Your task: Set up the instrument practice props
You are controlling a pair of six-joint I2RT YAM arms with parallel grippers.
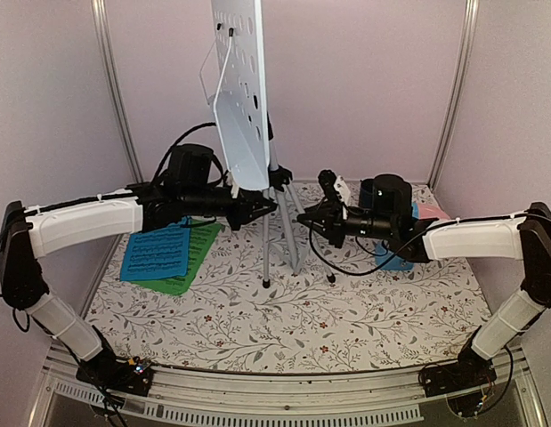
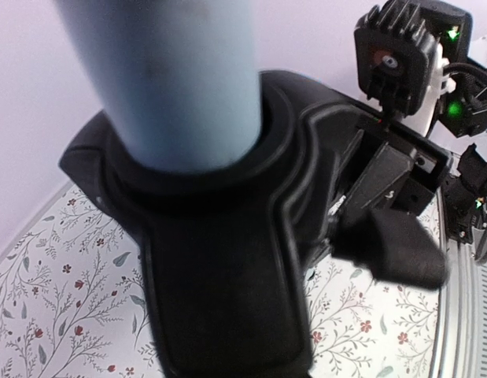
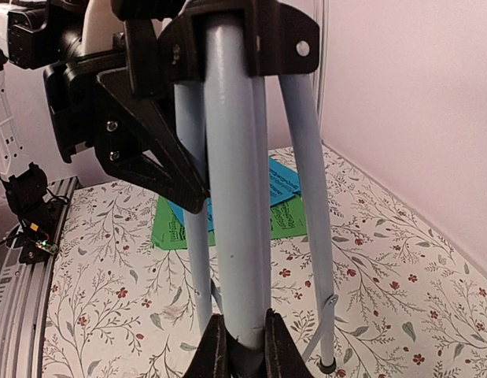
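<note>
We're still mid stand-setup here: right gripper (image 3: 243, 337) is pinching the tripod pole (image 3: 235, 197) of the music stand (image 1: 238, 98), left gripper (image 1: 257, 211) sits at the hub (image 3: 251, 39) above it, grip unclear, so next it probably needs steadying upright.

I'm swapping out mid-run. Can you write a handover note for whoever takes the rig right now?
Left gripper: against the stand, just below its desk; grip unclear.
Right gripper: shut on a tripod leg.
Stand is upright mid-table, legs spread.
Blue sheet lies on the green sheet, flat on the table, left of the stand.
Metronome: seemingly the blue thing half hidden under the right arm.
Done: stand is up.
Left: probably sheets onto the stand, metronome set out.
</note>
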